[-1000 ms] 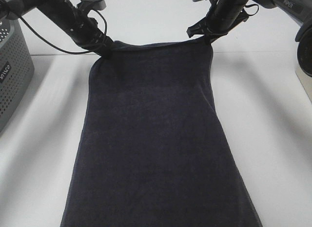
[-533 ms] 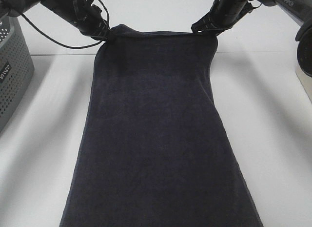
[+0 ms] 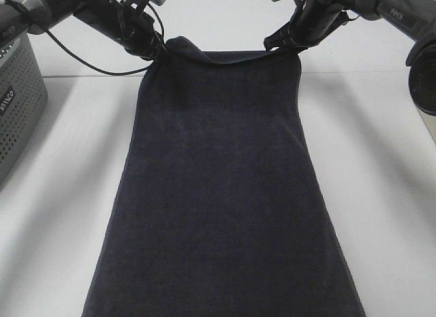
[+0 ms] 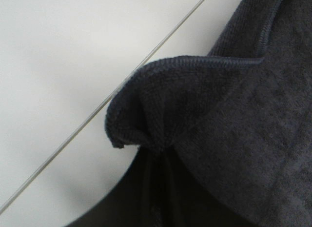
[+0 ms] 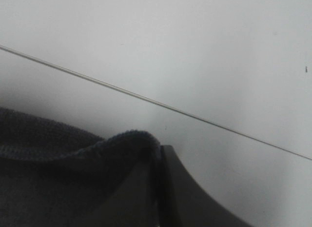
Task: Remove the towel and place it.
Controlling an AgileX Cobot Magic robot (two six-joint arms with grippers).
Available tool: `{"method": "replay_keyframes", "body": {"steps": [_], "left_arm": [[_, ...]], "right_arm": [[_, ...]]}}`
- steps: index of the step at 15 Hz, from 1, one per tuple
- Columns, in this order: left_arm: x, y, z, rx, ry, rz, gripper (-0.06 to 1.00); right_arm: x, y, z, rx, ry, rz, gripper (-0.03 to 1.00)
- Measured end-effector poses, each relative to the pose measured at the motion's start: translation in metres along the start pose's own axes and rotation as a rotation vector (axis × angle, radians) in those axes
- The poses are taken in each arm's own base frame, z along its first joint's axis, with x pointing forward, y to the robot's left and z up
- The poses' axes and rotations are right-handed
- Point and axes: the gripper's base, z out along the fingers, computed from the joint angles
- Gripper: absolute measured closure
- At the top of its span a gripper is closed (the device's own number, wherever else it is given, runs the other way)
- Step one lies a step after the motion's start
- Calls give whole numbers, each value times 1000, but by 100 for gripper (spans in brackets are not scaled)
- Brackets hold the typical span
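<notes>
Hanging from its two top corners, each pinched in a closed end effector, left and right, the towel trails onto the counter and could be dropped if either thin hem grip slips.

A grey perforated basket sits on the white table

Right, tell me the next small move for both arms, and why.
Probably lower both hands together, keeping the far edge taut. The left hand and right hand each pinch a far corner of the large dark charcoal terry towel, held above the white table, while the rest lies flat.
</notes>
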Motion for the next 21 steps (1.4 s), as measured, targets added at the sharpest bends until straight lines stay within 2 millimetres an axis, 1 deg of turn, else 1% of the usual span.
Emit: {"method": "replay_keyframes", "body": {"steps": [2,5,8,11,12,13,14,15,16,17,18,19,20,21], "left_arm": [[10,3,11,-26,6,-4,92],[18,6,23,-60,-9,-16,92],[27,8,35,-92,-24,-31,92],[29,13,39,-144,-69,-60,91],[29,14,40,-151,-77,-72,88],[30,14,41,-154,-85,-83,83],[30,14,43,-156,-91,-91,76],[30,15,43,-168,-107,-100,65],[30,17,44,-183,-126,-121,53],[30,18,45,-200,-144,-139,44],[30,20,46,-223,-164,-149,40],[28,23,46,-251,-192,-154,38],[26,26,44,-280,-226,-168,37],[24,27,43,-295,-246,-182,37]], "right_arm": [[4,3,8,-10,-11,8,96],[17,8,25,-21,20,8,96],[14,10,28,-32,-25,27,96],[10,9,28,-30,-68,52,96],[11,10,29,-33,-74,58,96],[12,11,31,-37,-73,64,96],[12,11,32,-42,-73,71,96],[11,11,32,-43,-87,74,95],[10,11,31,-41,-101,75,91],[9,11,31,-40,-110,75,84],[8,11,31,-39,-120,75,73],[7,11,31,-37,-134,76,59],[7,7,31,-32,-143,78,47],[7,4,32,-29,-142,84,41]]}}
